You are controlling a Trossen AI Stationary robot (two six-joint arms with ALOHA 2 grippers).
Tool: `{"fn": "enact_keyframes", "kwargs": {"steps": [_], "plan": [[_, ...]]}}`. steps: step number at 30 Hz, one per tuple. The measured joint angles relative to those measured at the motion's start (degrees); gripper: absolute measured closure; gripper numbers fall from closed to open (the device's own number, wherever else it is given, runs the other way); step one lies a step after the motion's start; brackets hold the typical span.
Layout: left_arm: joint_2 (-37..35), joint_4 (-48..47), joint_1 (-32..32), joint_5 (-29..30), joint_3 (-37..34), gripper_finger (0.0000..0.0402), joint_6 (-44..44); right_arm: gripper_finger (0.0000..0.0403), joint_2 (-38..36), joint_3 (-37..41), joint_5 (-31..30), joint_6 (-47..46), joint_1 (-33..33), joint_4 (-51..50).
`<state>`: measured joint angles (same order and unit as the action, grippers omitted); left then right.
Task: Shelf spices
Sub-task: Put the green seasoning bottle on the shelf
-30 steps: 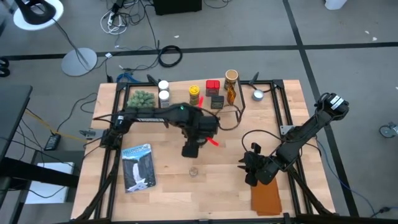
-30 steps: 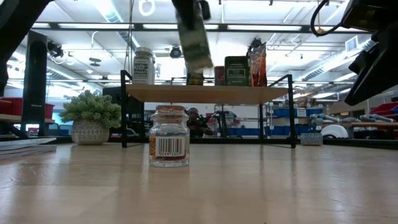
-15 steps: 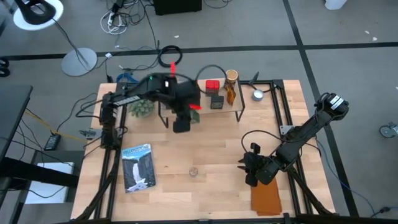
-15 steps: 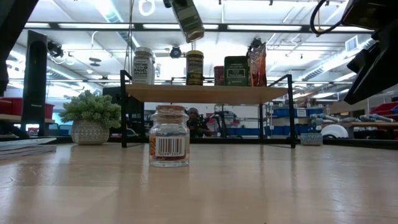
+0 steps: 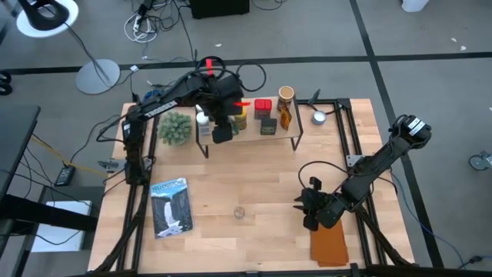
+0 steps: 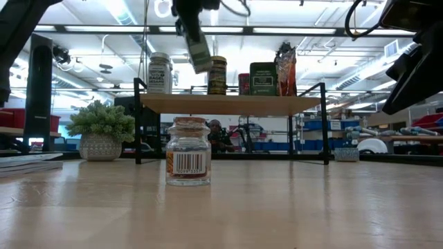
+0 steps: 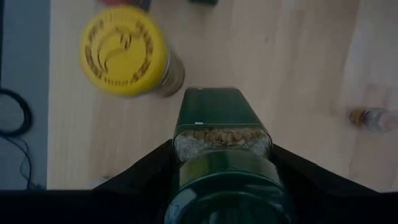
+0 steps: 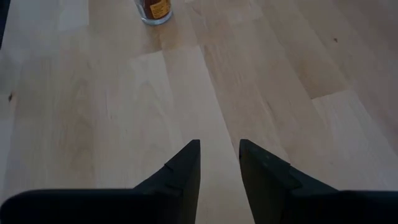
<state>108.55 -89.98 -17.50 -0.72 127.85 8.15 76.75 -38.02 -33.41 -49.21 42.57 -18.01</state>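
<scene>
Holding a green jar (image 7: 222, 134) clamped in the left gripper (image 5: 221, 132) above the shelf (image 5: 280, 132), yellow-lidded jar (image 7: 124, 51) at its 10 o'clock; lower upright into the gap; right gripper (image 8: 219, 163) idle, fingers slightly apart

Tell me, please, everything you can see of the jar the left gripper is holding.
The green-lidded jar is clear glass with square shoulders and tan granules inside. The left gripper clamps it on both sides near the dark green lid, carrying it tilted in the air above the shelf, close beside the yellow-lidded jar.
</scene>
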Motion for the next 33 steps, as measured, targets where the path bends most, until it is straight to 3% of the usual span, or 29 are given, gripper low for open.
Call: {"fn": "enact_keyframes", "kwargs": {"steps": [8,33], "plan": [[0.04,-0.08,-2.28,0.01,-5.26,0.0179,1.96,0.0291,0.0,0.0,-0.02,1.04,0.0,0.08],[1.35,0.05,-10.32,0.21,-5.26,0.0179,6.83,0.0291,0.0,0.0,-1.09,1.44,0.0,0.16]]}}
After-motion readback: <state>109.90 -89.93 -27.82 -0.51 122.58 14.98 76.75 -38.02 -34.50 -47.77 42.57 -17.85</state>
